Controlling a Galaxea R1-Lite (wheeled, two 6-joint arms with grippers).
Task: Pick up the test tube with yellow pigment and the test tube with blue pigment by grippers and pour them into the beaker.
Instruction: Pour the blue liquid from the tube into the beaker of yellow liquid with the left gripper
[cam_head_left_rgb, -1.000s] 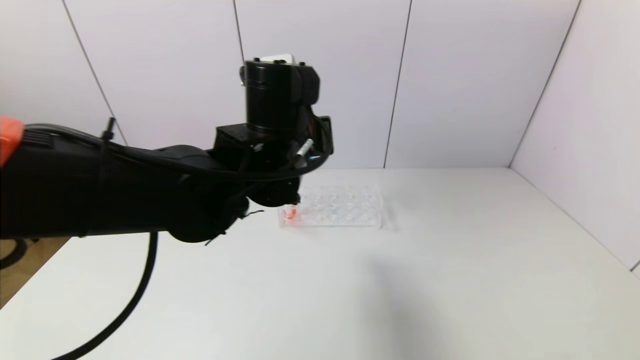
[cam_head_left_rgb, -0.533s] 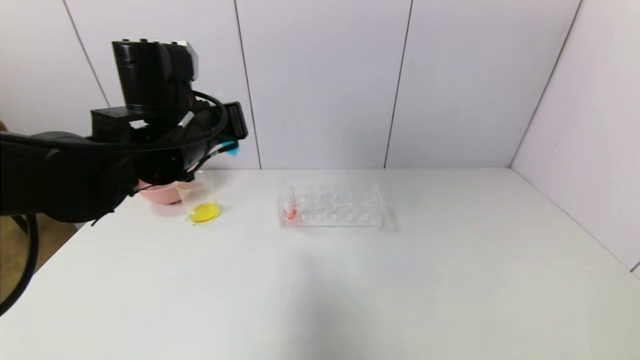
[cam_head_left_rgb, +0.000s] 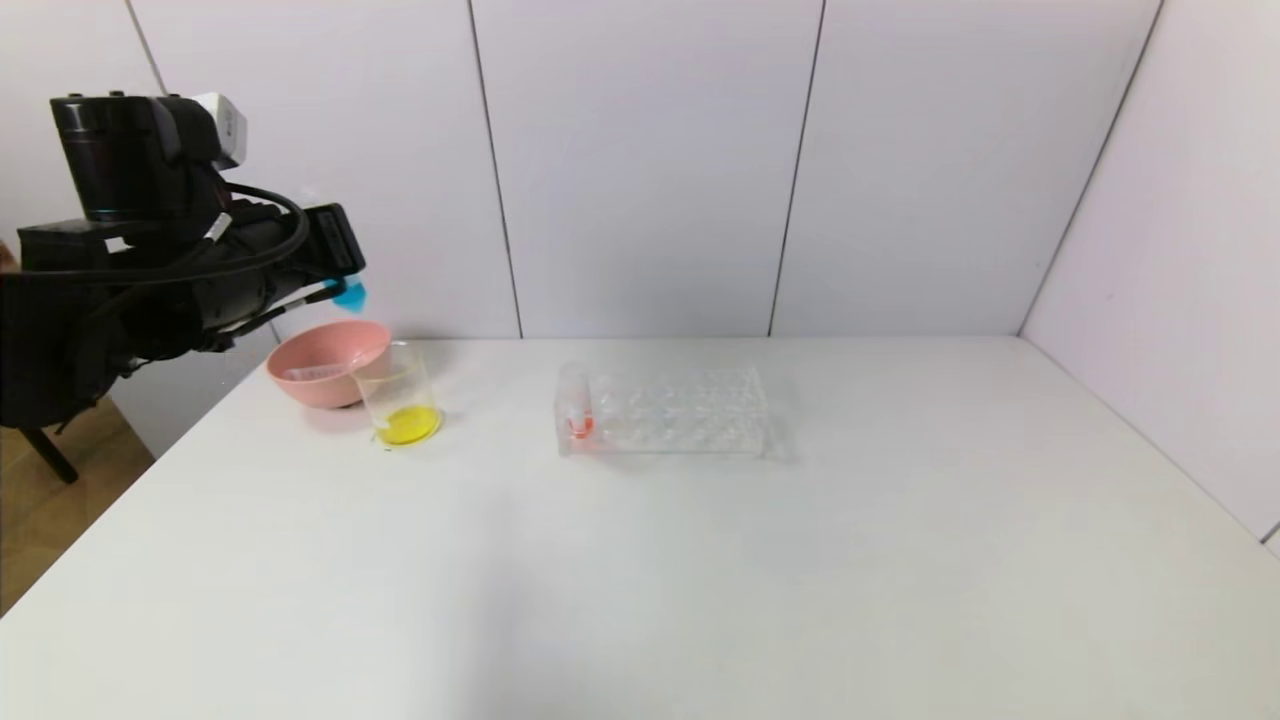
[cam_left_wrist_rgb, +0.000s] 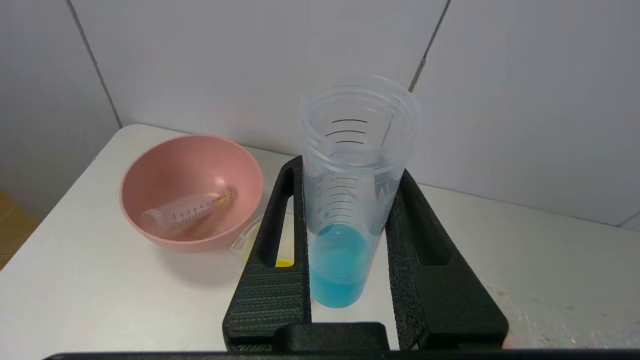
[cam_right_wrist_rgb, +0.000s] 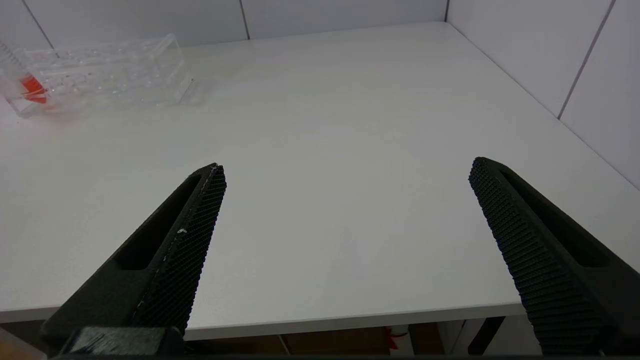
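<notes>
My left gripper is raised at the far left, above the pink bowl and beaker, and is shut on the test tube with blue pigment. In the left wrist view the gripper clamps the tube, which holds blue liquid at its bottom. The beaker stands on the table with yellow liquid in it; it shows behind one finger. A clear tube with a yellow trace lies in the bowl. My right gripper is open and empty over the table's near edge.
The pink bowl sits at the back left, touching the beaker. The clear tube rack stands mid-table with an orange-red tube at its left end; it also shows in the right wrist view. White walls close the back and right.
My left arm has swung left from the rack, carrying the blue tube, and now hangs above the bowl and beaker. The beaker and bowl have come into sight.
</notes>
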